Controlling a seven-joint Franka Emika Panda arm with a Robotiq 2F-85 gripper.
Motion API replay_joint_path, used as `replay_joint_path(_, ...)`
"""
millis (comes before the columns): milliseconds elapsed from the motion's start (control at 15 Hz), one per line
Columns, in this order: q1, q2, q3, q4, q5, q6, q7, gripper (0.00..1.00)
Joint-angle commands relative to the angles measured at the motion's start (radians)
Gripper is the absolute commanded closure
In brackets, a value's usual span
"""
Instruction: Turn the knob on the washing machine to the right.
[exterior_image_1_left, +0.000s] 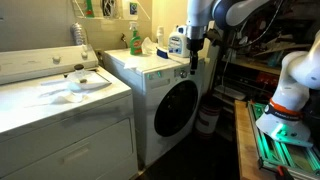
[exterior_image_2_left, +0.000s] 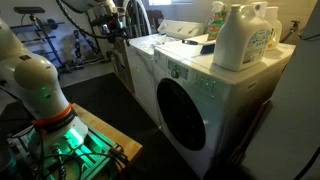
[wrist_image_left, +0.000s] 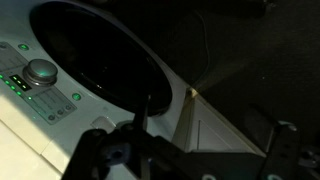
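Dim, cluttered laundry room. The black two-finger hand (wrist_image_left: 190, 160) hangs spread wide and empty before the white front-loading washing machine (exterior_image_1_left: 175, 105). In the wrist view, its small silvery round knob (wrist_image_left: 41, 70) sits well apart, up-left of the hand.

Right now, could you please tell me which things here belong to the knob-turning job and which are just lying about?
For the job: knob, washing machine, claw.
Lying about: green bottle, white detergent jug, flat-topped white appliance.
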Motion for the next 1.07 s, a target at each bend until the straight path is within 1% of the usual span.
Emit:
replay_joint_path(0,0.024,0.002,-0.022,0.002,-0.007,-0.003,0.006,0.0)
replay_joint_path(467,0.024,0.002,-0.022,0.002,-0.007,-0.003,0.006,0.0)
replay_joint_path(533,0.003,0.0,-0.019,-0.009,-0.044,0.005,0.078,0.0)
replay_joint_path(600,0.0,-0.009,-0.033,-0.021,-0.016,-0.006,0.085,0.0)
replay_joint_path(733,-0.019,-0.023,-0.055,-0.061,0.0,-0.006,0.169,0.0)
replay_joint_path(1000,-0.074,-0.073,-0.082,-0.169,-0.077,0.102,0.35,0.0)
